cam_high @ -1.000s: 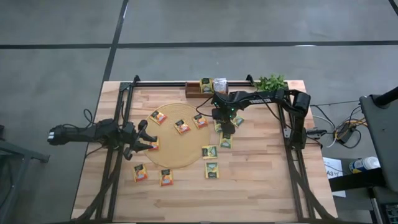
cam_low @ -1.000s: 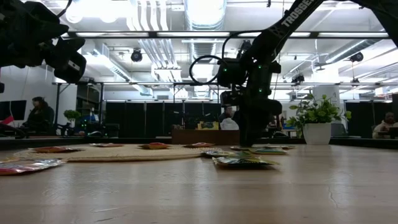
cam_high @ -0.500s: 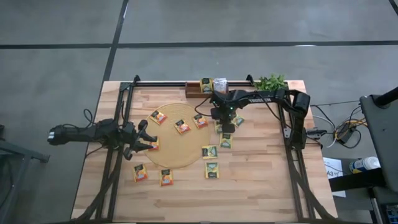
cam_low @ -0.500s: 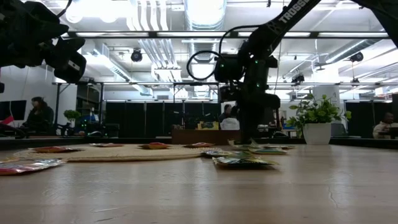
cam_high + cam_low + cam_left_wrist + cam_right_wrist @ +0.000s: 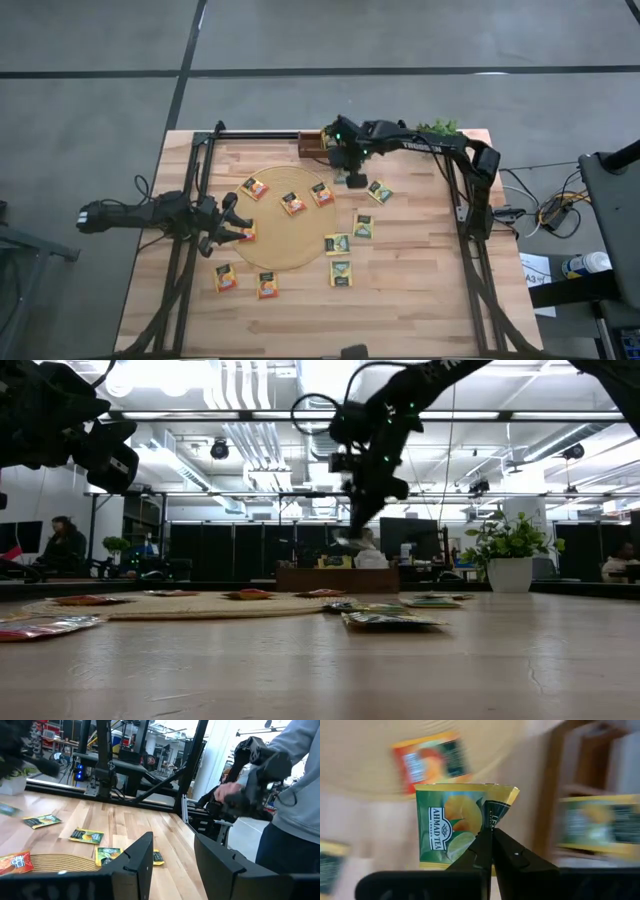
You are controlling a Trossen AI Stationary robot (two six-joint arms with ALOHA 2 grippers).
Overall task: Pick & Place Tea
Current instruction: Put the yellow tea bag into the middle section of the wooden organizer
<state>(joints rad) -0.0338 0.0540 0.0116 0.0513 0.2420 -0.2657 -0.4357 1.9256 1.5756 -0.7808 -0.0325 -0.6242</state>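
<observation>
Pinching a green-yellow sachet (image 5: 457, 825), right jaws, blurred tray behind, left jaws spread

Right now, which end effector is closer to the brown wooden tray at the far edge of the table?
The right. The right end effector, shut on a green-yellow tea sachet, hangs beside the wooden tray. The left end effector waits across the round mat.
</observation>
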